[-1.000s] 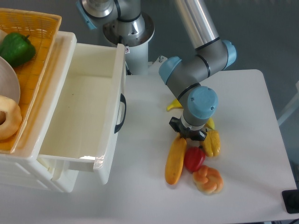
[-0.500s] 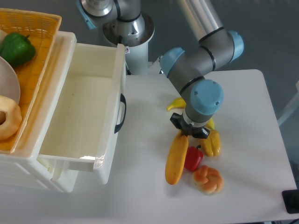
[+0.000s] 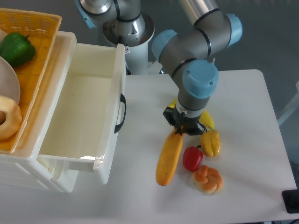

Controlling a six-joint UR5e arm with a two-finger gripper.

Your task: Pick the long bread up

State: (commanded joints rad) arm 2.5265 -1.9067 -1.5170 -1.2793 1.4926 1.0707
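Note:
The long bread [image 3: 169, 159], a glossy orange-yellow loaf, slants from under the wrist down to the lower left on the white table [image 3: 247, 112]. My gripper [image 3: 181, 130] points down over the loaf's upper end and is shut on it. The black fingers show below the wrist. The lower end of the loaf lies near the table; I cannot tell whether it touches.
Right of the loaf sit a red pepper [image 3: 193, 157], a yellow pepper [image 3: 211, 143] and a braided bun [image 3: 208, 180]. A banana [image 3: 207, 120] peeks out behind the gripper. An open white drawer [image 3: 88, 112] stands at left, beside a basket [image 3: 39, 32] with a green pepper [image 3: 17, 48].
The gripper has moved up and slightly left with the long bread's upper end in it. The loaf has swung away from the red pepper, leaving a gap.

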